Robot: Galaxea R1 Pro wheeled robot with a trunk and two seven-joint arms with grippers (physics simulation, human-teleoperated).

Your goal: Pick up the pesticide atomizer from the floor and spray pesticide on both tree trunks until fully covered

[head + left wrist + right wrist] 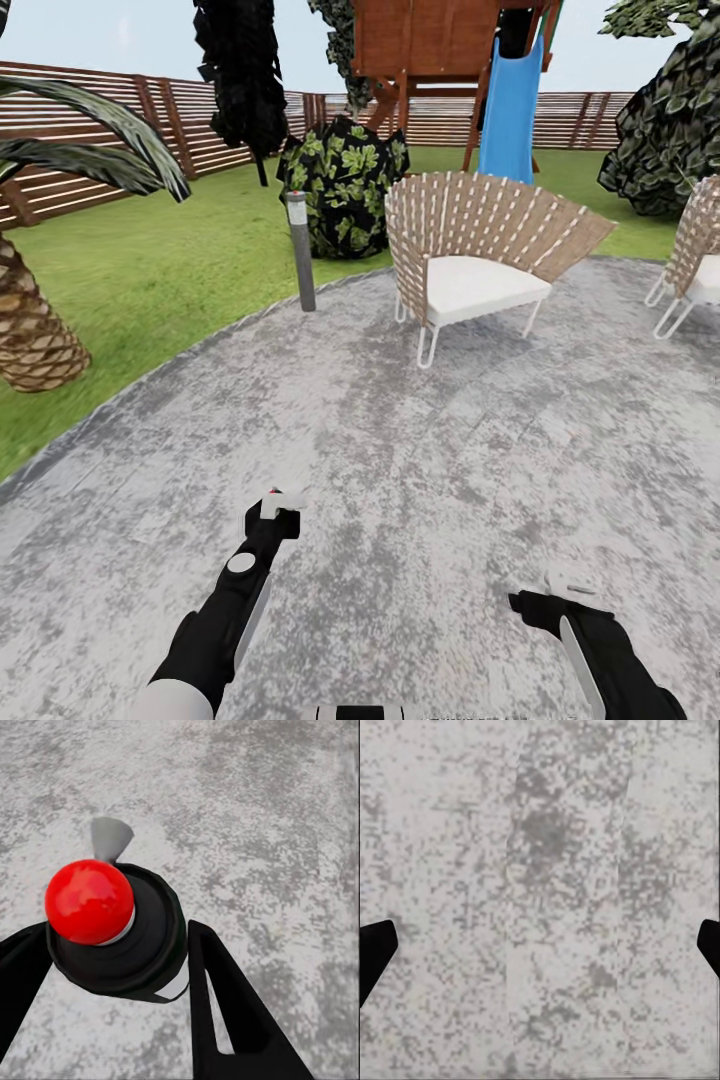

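- Head view: robot stood on the grey paved patio [430, 440], lawn [180, 270] and slat fence [90, 150] beyond. Left gripper [277, 503] was held low out front w/ sth small in it, too blurred here to name. Right gripper [560, 590] sat well apart, nothing seen in it. Ahead: wicker chair [470, 260], a post light [300, 250], round bush [345, 185], blue slide [510, 110], palm [35, 320] off left. No bare-trunk tree could be picked out for sure.
- Left wrist view: the spray bottle [146, 945], dark w/ red ball cap, sat between the fingers [225, 1012], clamped on both sides. Long axis ran roughly toward the camera, cap end nearest.
- Right wrist view: finger tips [375, 952] spread wide, only paving between them.
- Judgement: bottle's already in the left arm, so next comes driving to the trunks, probably onto the lawn.
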